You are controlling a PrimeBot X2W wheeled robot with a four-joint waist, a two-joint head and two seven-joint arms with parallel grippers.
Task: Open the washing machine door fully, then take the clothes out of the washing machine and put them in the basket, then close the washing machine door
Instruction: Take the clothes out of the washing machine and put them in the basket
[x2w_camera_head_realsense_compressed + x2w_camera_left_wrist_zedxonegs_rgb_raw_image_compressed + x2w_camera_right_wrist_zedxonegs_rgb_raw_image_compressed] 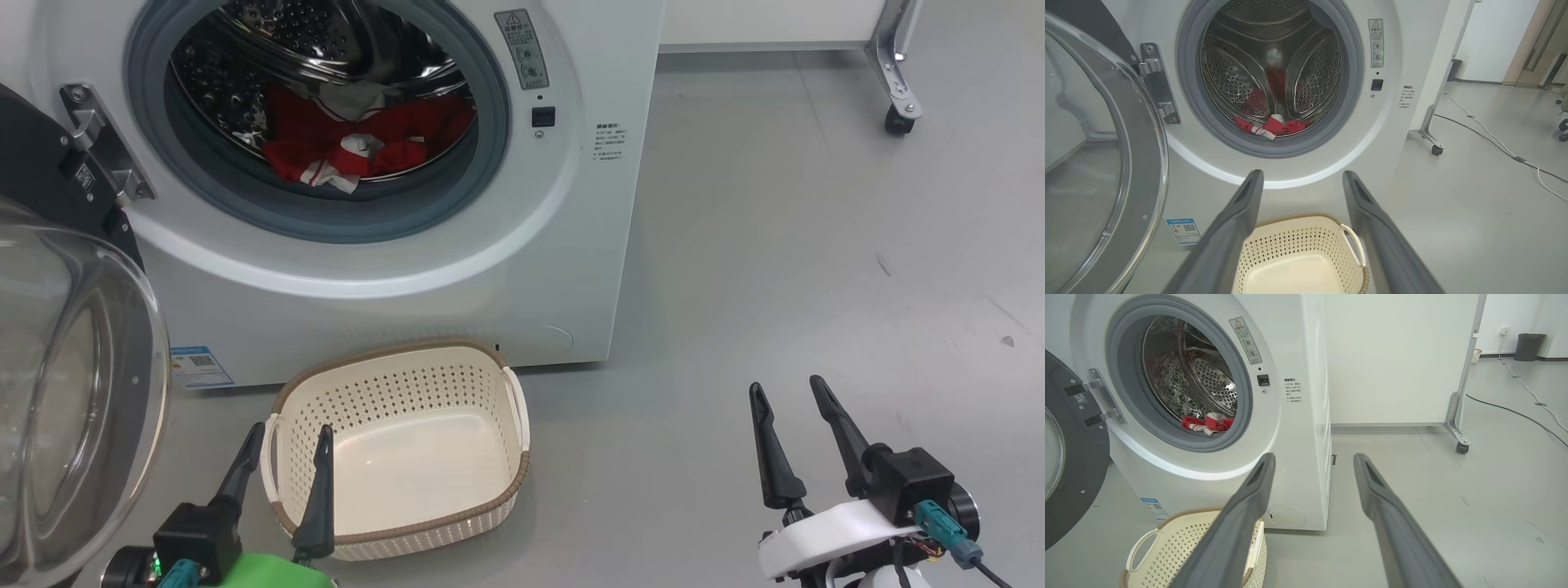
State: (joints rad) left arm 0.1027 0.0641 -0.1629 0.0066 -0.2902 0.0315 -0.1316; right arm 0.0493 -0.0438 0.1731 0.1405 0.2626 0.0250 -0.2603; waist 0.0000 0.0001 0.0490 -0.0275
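Clothes [343, 147] lie inside the washing machine [392, 302], door [82, 367] swung wide open.
Basket [408, 392] sits on the floor [775, 245] before it; left claw [293, 428] above its near edge, right claw [785, 382] well apart, both released.

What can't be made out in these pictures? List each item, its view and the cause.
Clothes: left wrist view, lower part hidden behind the grey rubber ring; garment count unclear.
Washing machine door: head view, cut off by the left edge.
Basket: left wrist view, cut by the bottom edge and partly covered by the left hand.
Warning label: head view, print too small to read.
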